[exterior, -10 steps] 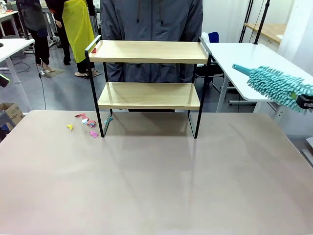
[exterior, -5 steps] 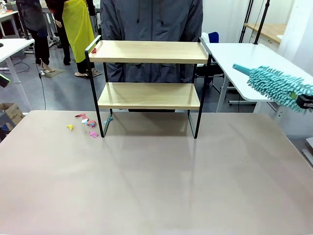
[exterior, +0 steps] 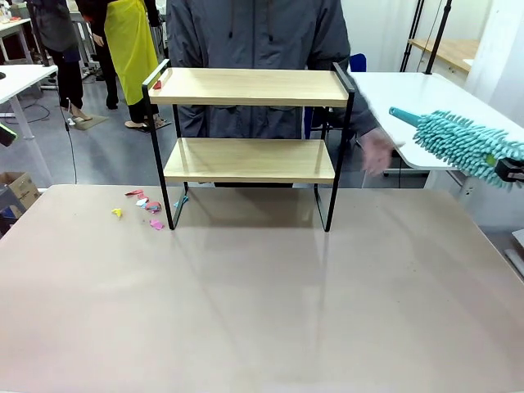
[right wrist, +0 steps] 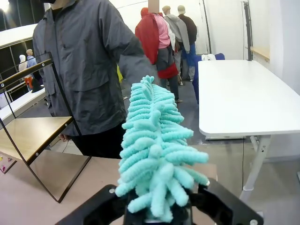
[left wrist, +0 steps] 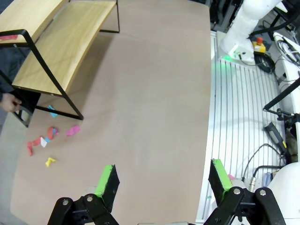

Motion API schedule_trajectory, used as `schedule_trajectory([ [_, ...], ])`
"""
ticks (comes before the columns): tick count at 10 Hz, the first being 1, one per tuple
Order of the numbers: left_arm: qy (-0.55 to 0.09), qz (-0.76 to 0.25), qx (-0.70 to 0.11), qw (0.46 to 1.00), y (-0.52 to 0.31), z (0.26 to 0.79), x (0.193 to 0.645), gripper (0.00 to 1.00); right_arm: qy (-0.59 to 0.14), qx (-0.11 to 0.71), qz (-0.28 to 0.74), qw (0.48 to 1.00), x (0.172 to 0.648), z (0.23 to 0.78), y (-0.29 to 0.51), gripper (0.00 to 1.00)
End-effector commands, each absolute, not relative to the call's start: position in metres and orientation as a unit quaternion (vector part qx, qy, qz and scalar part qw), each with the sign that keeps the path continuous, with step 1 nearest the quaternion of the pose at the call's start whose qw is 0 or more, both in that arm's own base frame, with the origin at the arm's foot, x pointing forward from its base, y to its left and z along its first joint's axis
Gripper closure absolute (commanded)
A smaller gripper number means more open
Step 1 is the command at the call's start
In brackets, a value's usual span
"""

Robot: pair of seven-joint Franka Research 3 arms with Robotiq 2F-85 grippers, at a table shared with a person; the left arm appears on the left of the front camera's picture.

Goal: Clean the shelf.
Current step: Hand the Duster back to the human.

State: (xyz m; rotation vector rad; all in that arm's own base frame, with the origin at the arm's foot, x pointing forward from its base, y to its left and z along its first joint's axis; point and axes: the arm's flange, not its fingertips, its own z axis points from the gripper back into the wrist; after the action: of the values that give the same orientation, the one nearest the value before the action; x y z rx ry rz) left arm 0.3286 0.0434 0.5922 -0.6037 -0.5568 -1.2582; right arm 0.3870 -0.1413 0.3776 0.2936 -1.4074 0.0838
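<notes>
- Since the earlier frame the person's hand (exterior: 375,151) has swung out, blurred, to just right of the rack; duster and rack sit as before.
- Small two-tier shelf (exterior: 250,123) of light wooden boards on a thin black metal frame stands at the far middle of the beige table (exterior: 262,303), directly in front of the person in a grey jacket (exterior: 254,33).
- Right gripper (right wrist: 157,211) is clenched on the fluffy head of a turquoise chenille duster (exterior: 463,143), with the bare handle pointing away from the wrist.
- Left gripper (left wrist: 161,180) has its jaws spread wide with nothing between the green pads, hovering above the table's near left side.
- Bright paper scraps (exterior: 143,206) in pink, red, yellow and blue lie on the table by the shelf's left leg; a small red bit (exterior: 157,83) sits at the left end of the top board.
- Step in hand, as I judge it: duster held out for the person to take; both boards look mostly bare.
- Duster tip hangs well right of the shelf, roughly level with the upper board, touching nothing.
- Next move likely calls for opening the right gripper to let the duster go as the person takes its handle.
- Risk: the person's hand sits between duster and shelf.
</notes>
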Motion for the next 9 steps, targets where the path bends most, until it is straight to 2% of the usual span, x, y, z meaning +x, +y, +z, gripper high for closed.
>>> schedule_trajectory([
  [1,-0.258,-0.567,-0.283,0.729,0.0418,0.5939,0.3283,0.0,-0.642,0.133,0.039,0.754,0.3859,0.3827,-0.142,0.83],
  [7,-0.258,-0.567,-0.283,0.729,0.0418,0.5939,0.3283,0.0,-0.642,0.133,0.039,0.754,0.3859,0.3827,-0.142,0.83],
  [8,-0.258,-0.567,-0.283,0.729,0.0418,0.5939,0.3283,0.0,-0.645,0.134,0.038,0.751,0.3868,0.3781,-0.1414,0.3],
  [9,-0.258,-0.567,-0.283,0.729,0.0418,0.5939,0.3283,0.0,-0.641,0.137,0.03,0.755,0.3874,0.3799,-0.1416,0.27],
])
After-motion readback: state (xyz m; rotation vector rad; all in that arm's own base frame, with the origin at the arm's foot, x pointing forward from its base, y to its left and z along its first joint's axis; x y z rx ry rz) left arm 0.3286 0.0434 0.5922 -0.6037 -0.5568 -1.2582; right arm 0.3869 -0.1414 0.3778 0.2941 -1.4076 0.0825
